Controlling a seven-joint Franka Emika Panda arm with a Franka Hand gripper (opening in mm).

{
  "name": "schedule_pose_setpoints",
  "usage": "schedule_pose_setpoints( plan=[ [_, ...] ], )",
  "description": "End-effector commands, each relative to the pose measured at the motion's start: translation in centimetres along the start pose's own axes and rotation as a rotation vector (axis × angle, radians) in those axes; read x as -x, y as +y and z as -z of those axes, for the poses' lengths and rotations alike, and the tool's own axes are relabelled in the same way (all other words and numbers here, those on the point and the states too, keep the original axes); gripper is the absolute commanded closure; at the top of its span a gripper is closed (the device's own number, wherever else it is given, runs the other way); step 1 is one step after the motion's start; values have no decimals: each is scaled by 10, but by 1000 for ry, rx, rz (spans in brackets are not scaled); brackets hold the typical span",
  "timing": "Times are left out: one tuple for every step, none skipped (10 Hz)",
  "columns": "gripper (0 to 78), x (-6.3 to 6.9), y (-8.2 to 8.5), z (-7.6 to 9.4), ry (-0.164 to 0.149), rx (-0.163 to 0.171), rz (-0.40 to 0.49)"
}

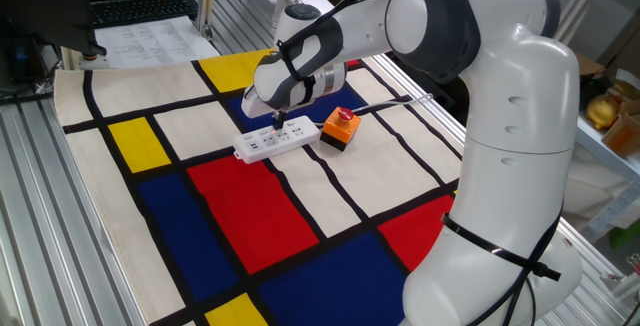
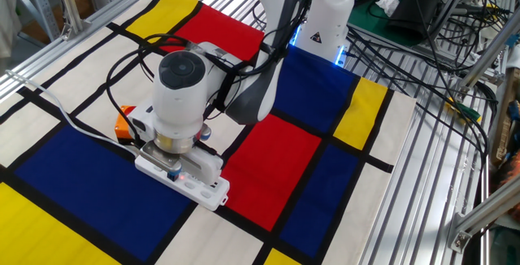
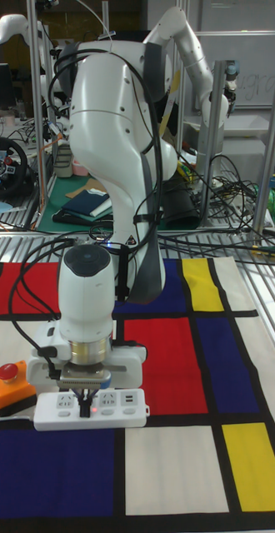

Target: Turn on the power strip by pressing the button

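The white power strip [image 1: 262,145] [image 2: 208,188] [image 3: 121,410] lies flat on the colour-block mat, with its thin white cord [image 2: 61,112] trailing away. My gripper [image 1: 278,123] [image 2: 172,172] [image 3: 87,405] points straight down onto the strip's top, near the middle. In the tall fixed view its fingers come together as one narrow dark tip resting on the strip. A tiny red spot shows at that tip. The button is mostly hidden under the fingertips.
An orange-and-black box with a red domed button [image 1: 340,128] [image 2: 123,123] [image 3: 11,386] stands just off the strip's end. Black cables [image 2: 134,58] loop over the mat behind my wrist. Metal slats [image 2: 431,159] edge the mat.
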State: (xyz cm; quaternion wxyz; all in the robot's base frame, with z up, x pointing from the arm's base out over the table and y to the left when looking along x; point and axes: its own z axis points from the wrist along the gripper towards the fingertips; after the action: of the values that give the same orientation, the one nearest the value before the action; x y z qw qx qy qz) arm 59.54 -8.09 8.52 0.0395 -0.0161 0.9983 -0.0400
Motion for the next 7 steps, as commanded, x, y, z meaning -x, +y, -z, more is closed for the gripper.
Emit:
schedule_pose_setpoints(
  plan=[
    [776,-16,2,-23,31,4,7],
    [776,-16,2,-23,29,4,2],
    [776,-16,2,-23,26,4,-1],
    [776,-16,2,-23,25,5,-1],
    [776,-16,2,-23,25,5,1],
    [776,-16,2,-23,25,5,3],
    [776,-16,2,-23,29,6,0]
  ],
)
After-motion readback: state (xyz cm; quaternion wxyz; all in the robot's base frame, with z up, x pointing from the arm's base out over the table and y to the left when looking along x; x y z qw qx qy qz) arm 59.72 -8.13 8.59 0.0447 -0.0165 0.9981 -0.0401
